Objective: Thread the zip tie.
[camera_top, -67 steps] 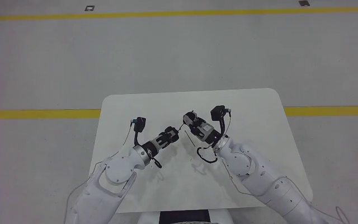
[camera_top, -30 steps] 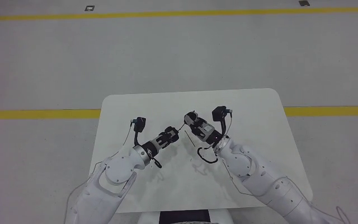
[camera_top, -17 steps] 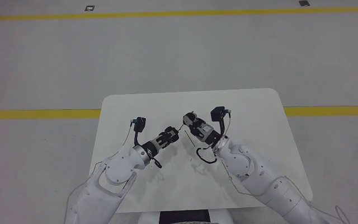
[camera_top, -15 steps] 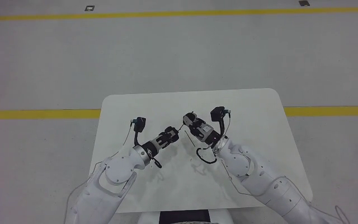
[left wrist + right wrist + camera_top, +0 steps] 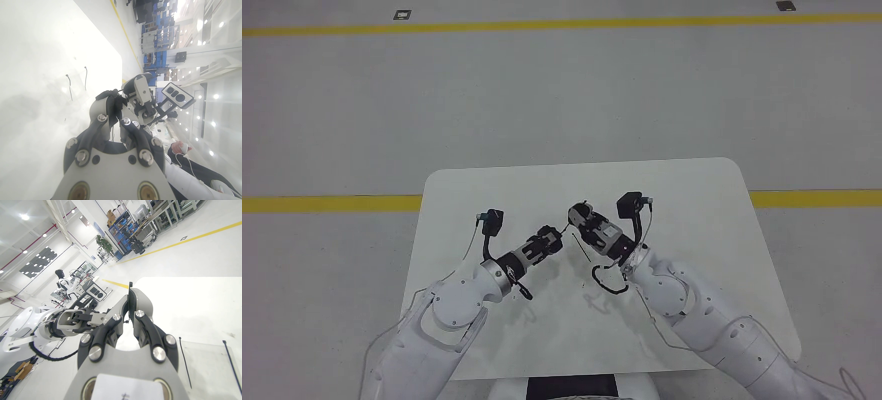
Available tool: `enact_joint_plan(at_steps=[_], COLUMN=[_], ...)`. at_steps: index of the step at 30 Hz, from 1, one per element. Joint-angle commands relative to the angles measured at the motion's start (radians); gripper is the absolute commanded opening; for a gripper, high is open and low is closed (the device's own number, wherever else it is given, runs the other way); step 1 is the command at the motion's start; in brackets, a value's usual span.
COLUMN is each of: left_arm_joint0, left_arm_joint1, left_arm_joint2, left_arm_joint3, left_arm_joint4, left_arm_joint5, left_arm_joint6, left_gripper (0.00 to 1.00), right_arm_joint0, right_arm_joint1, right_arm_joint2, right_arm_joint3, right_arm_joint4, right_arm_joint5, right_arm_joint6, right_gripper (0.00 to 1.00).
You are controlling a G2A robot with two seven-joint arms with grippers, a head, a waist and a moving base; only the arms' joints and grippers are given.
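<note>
Top view: the left gripper (image 5: 554,236) and right gripper (image 5: 575,214) are seen close together above the middle of the table (image 5: 692,200), with the zip tie (image 5: 580,251) held off the table between them.

Left wrist view: the left gripper's pads are pressed together on the tie's thin strand. Two spare ties (image 5: 70,88) lie on the table.

Right wrist view: the right gripper (image 5: 130,292) is clamped narrow on the tie's strap.
</note>
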Motion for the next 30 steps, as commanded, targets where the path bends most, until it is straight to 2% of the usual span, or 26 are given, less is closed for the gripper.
enact_joint_plan(at_steps=[1, 14, 21, 30], left_arm_joint0=[0.000, 0.002, -0.002, -0.004], left_arm_joint1=[0.001, 0.006, 0.008, 0.011], left_arm_joint2=[-0.001, -0.003, 0.001, 0.004], left_arm_joint3=[0.000, 0.000, 0.002, 0.005], left_arm_joint4=[0.001, 0.000, -0.003, -0.003], left_arm_joint5=[0.001, 0.001, 0.002, 0.003], left_arm_joint6=[0.005, 0.016, 0.016, 0.020], left_gripper=[0.00, 0.00, 0.00, 0.00], right_arm_joint0=[-0.003, -0.039, -0.033, -0.019], right_arm_joint1=[0.001, 0.013, 0.009, 0.002], right_arm_joint2=[0.007, 0.057, 0.046, 0.026], right_arm_joint3=[-0.003, -0.040, -0.047, -0.018], right_arm_joint4=[-0.002, -0.004, -0.001, 0.003], right_arm_joint5=[0.000, 0.000, 0.000, 0.000], right_arm_joint6=[-0.001, 0.002, 0.002, 0.007], right_gripper=[0.00, 0.00, 0.00, 0.00])
